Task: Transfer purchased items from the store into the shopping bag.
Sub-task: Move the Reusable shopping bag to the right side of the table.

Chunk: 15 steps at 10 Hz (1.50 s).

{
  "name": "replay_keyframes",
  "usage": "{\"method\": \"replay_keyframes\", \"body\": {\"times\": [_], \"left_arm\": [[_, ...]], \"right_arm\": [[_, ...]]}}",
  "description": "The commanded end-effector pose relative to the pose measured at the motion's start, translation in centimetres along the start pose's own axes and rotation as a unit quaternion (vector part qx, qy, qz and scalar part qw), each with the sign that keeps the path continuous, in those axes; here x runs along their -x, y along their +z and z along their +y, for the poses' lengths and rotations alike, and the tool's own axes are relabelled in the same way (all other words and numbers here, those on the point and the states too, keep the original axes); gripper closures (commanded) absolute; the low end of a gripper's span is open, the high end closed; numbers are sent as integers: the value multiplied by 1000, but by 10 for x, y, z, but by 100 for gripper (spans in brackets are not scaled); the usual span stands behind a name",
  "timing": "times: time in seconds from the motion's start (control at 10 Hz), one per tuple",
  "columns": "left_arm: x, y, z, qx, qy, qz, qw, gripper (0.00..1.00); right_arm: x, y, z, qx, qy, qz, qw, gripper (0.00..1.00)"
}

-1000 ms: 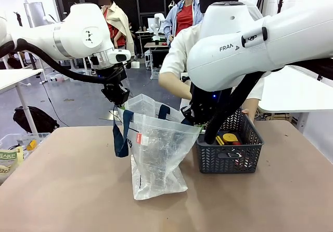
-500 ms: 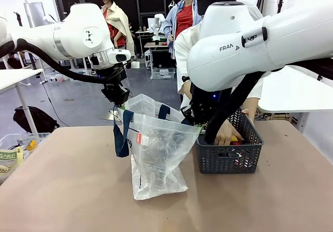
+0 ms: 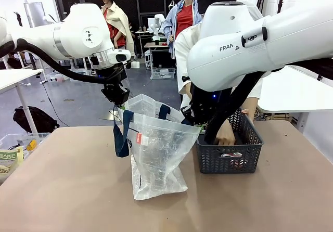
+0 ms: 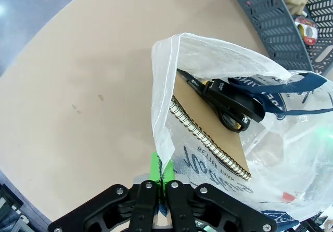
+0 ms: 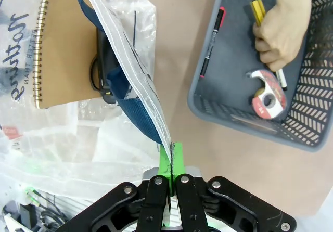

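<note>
– Whitish plastic, that shopping bag (image 3: 158, 149): where did it stand, and what was in it?

– It stood on the table (image 3: 67, 190) near the middle, with its mouth stretched wide. The left gripper (image 4: 162, 184) was clamped tight on the bag's left rim, with only film between its green pads. The right gripper (image 5: 173, 179) pinched the right rim the same way. Inside lay a brown spiral-bound notebook (image 4: 208, 133), and on top of it a black item (image 4: 231, 107). It was a pair of scissors. A navy handle (image 4: 278, 94) sagged across the opening.

– And the basket?

– The dark grey mesh basket (image 3: 229, 162) sat on the table just right of the bag. On its floor were a pen (image 5: 210, 42) with a red cap, a roll of tape (image 5: 268, 97) in a red-and-white holder, and a small yellow piece (image 5: 257, 11). The person's hand (image 5: 281, 26) was down inside it, fingers curled, right beside the yellow piece.

– What could you not make out?

– Whatever the curled fingers had hold of, if anything. From the front, the near mesh wall screened most of the basket's contents, and the right arm (image 3: 250, 50) crossed in front of its far left corner. The dark lettering (image 4: 200, 164) on the bag was creased and tilted, so I could not read it whole. The notebook's near end was blurred behind the crinkled film.
</note>
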State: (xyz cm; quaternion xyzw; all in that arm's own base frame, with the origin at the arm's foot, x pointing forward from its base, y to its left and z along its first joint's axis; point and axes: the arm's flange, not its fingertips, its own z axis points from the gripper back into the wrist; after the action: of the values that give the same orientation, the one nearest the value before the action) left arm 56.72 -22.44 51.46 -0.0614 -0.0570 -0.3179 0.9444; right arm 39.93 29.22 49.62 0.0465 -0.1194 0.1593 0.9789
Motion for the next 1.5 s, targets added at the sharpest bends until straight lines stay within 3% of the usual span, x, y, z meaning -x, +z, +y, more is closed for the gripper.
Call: {"method": "replay_keyframes", "body": {"times": [0.0, 1.4], "left_arm": [[3, 1, 0, -2, 6, -2, 1000, 100], [3, 1, 0, -2, 6, -2, 1000, 100]], "right_arm": [[1, 1, -1, -1, -3, -2, 1000, 100], [1, 1, -1, -1, -3, -2, 1000, 100]]}}
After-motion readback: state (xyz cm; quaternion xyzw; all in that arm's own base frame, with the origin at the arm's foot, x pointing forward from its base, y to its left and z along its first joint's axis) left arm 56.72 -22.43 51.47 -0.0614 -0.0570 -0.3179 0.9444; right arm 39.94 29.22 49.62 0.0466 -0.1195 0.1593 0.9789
